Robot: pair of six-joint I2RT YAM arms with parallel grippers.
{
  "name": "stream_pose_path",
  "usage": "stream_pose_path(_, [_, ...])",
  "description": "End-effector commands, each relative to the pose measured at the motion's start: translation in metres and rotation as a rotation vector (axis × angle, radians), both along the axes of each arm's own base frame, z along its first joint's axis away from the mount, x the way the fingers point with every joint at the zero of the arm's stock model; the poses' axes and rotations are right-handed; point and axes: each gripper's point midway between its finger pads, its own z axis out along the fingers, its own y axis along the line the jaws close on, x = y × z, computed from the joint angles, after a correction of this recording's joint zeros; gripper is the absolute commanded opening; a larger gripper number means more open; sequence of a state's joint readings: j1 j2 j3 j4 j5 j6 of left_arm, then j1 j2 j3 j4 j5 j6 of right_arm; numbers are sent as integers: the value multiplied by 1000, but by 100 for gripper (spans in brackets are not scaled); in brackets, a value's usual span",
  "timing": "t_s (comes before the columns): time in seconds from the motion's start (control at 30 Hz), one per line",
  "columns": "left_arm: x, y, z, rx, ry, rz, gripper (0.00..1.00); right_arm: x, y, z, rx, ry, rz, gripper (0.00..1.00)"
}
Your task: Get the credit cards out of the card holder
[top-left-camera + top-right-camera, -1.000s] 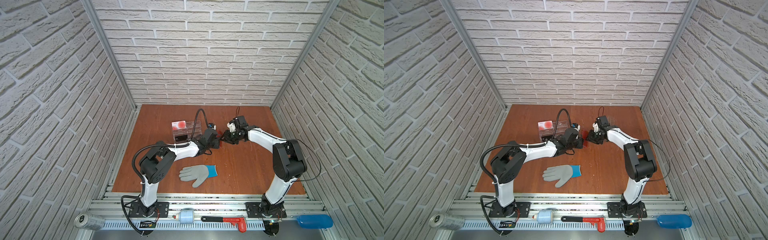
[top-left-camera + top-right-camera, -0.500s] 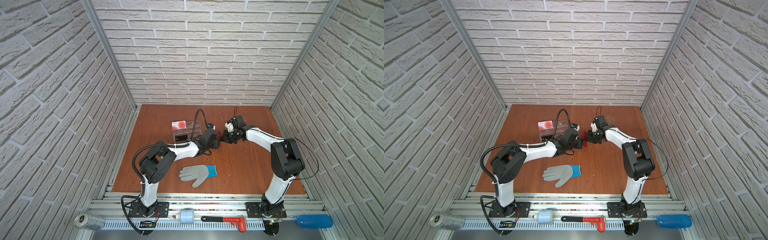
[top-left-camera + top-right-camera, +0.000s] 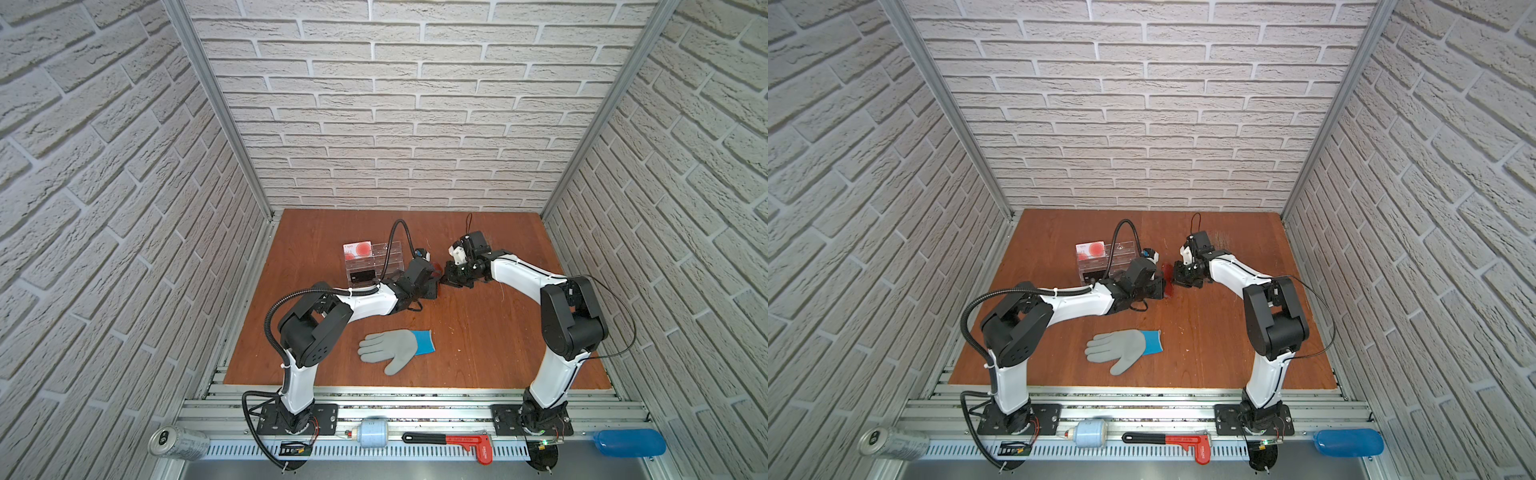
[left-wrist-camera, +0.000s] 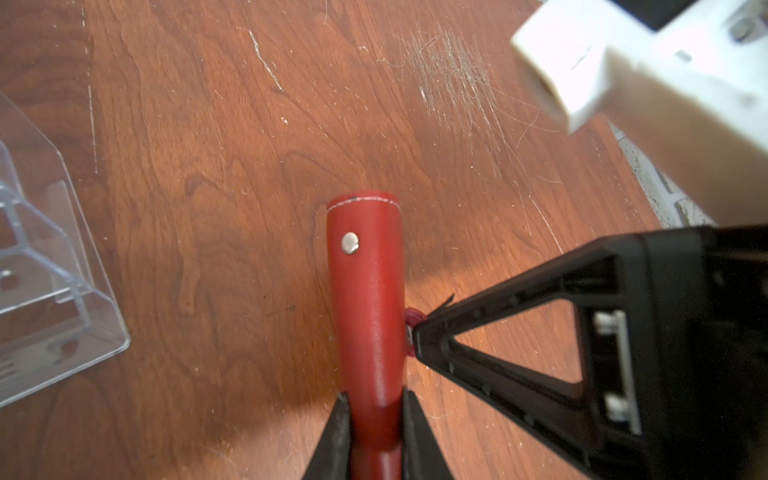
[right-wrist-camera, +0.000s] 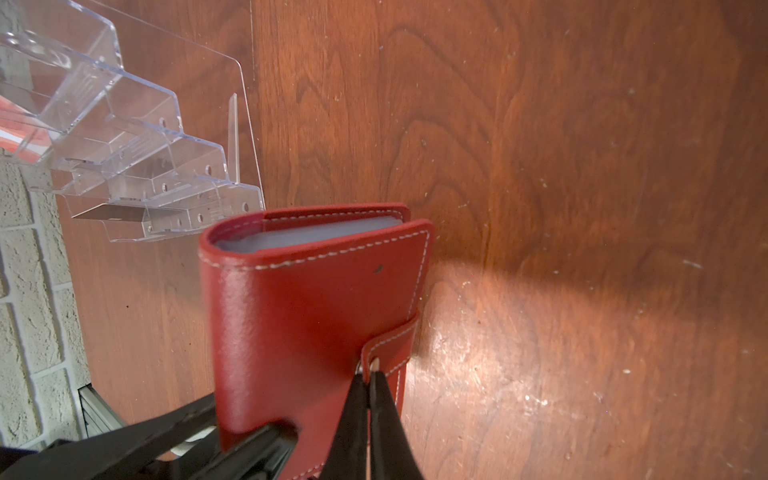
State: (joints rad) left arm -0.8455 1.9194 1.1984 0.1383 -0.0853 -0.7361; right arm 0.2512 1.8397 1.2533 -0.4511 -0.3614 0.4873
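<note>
Pale brick walls (image 3: 395,104) close the cell at 9, 12 and 3 o'clock in both top views. Two aluminium posts (image 3: 217,108) run up the back corners, at about 11 and 1 o'clock. The floor is a reddish-brown wood board (image 3: 478,332), with pale scratches (image 4: 453,83) toward 12 o'clock. At 6 o'clock a slotted aluminium rail (image 3: 415,405) edges it. The light is even and the shadows soft; a bright patch (image 5: 540,332) gleams on the wood.

Red card holder (image 5: 307,324), wht stitching (image 5: 353,246)
</note>
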Motion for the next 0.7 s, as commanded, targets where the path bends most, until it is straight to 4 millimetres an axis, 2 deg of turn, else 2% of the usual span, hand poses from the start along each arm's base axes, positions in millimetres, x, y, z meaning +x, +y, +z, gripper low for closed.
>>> stream_pose_path(0.0, [11, -6, 52, -121, -105, 17, 0, 7, -17, -5, -79, -21, -31, 6])
stream_pose_path(0.3, [15, 8, 42, -105, -85, 50, 0, -4, -33, -7, -103, -10, -42, 6])
stream_pose_path(0.67, [15, 8, 37, -110, -70, 61, 0, -17, -54, -1, -120, -9, -71, 6])
